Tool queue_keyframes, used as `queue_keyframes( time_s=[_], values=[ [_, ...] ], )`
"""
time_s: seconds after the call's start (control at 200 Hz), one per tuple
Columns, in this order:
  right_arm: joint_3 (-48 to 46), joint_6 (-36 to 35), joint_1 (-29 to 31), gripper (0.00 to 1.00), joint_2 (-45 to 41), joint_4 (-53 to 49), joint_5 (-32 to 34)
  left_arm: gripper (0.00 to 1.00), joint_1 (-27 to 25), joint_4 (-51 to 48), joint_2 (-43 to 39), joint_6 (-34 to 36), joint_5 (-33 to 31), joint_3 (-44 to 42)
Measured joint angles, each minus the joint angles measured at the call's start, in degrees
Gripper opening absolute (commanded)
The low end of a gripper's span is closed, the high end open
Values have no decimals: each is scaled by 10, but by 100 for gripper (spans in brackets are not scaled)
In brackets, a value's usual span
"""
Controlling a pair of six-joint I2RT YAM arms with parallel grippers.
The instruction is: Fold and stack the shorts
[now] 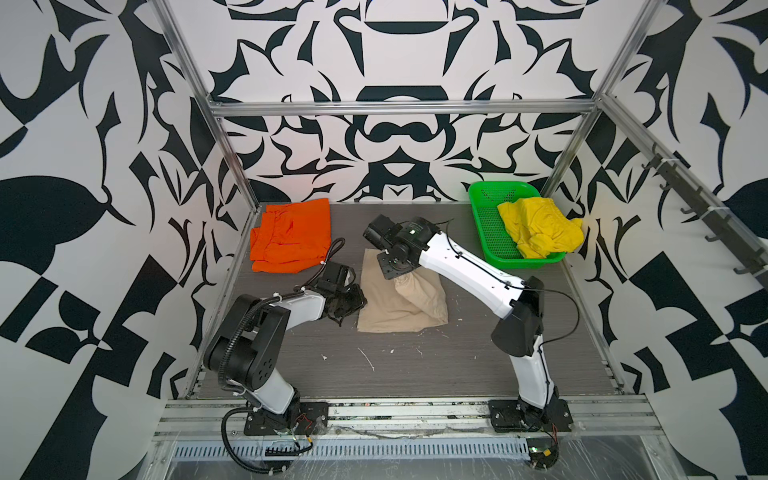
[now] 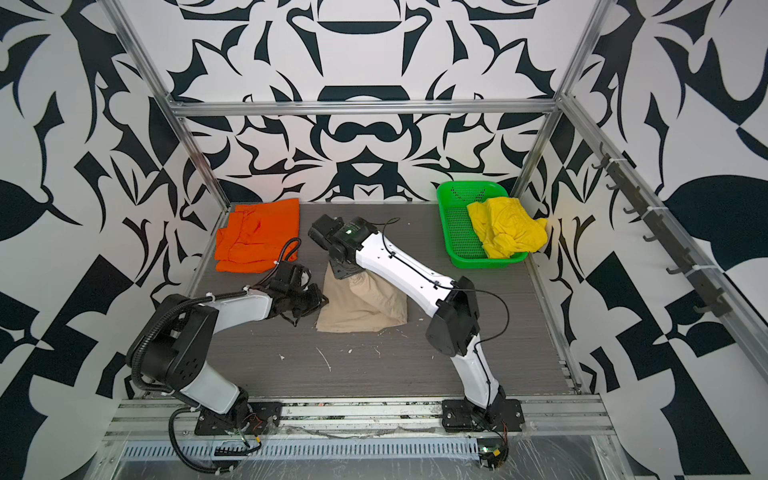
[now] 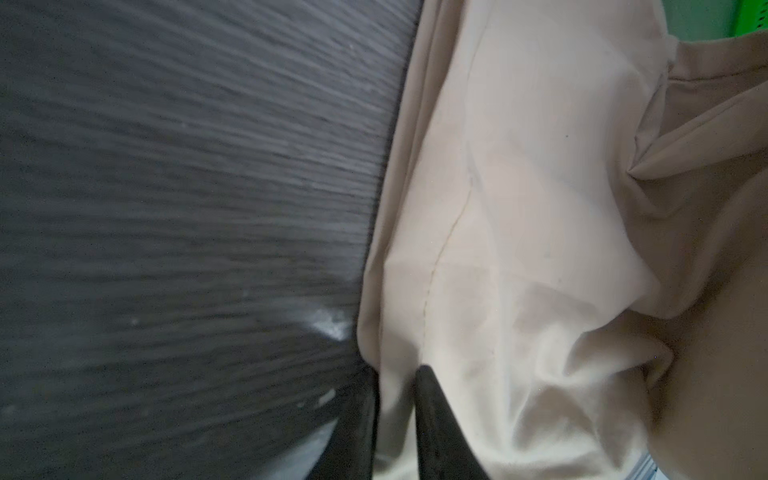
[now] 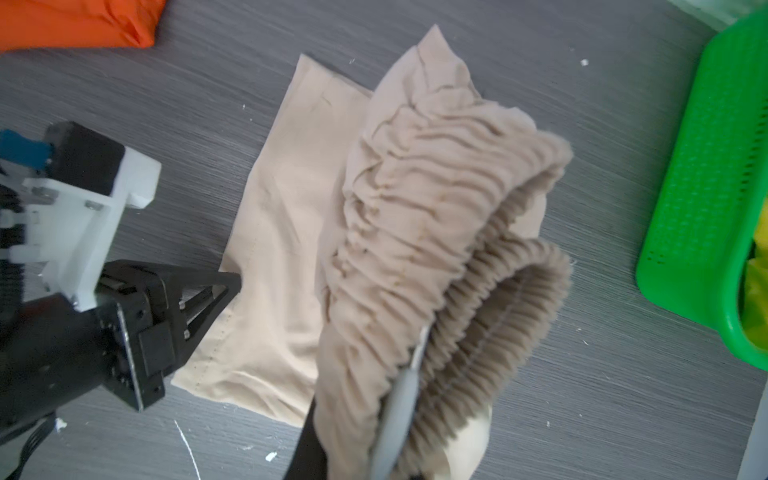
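Note:
The beige shorts [image 1: 415,309] [image 2: 374,313] lie mid-table, folded flat on their left part. My right gripper [image 4: 357,415] is shut on their gathered elastic waistband [image 4: 478,291] and holds that end raised above the table. At the cloth's left edge my left gripper [image 1: 359,303] [image 3: 399,374] sits low, its two black fingers pinched on a fold of the beige shorts [image 3: 519,208]. The orange shorts [image 1: 291,237] [image 2: 257,235] lie folded at the back left. The yellow shorts [image 1: 536,226] [image 2: 505,226] sit crumpled in the basket.
A green perforated basket [image 1: 490,224] [image 2: 459,228] stands at the back right corner. Metal frame posts and patterned walls close in the dark table [image 1: 415,365] on three sides. Small white specks dot the table in front of the beige cloth.

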Motion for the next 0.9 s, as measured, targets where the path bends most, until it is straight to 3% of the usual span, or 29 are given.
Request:
queue_keyframes(
  time_s=[0.23, 0.31, 0.425, 0.56, 0.75, 0.895],
  values=[
    [-3, 10, 0, 16, 66, 40, -18, 31, 0, -1, -4, -2, 1, 0],
    [-17, 16, -2, 25, 83, 75, -43, 37, 0, -14, -15, -4, -4, -1],
    [-29, 17, -3, 48, 108, 122, -93, 49, 2, -53, -48, -5, -21, -4],
    [-38, 16, -3, 57, 113, 159, -140, 60, 21, -92, -115, -9, -34, -4],
    [-96, 12, -7, 63, 16, 206, -187, 72, 52, -116, -192, -18, -38, -4],
    [-208, 31, -33, 55, -126, 285, -231, 75, 57, -114, -203, -26, -27, -4]
  ],
)
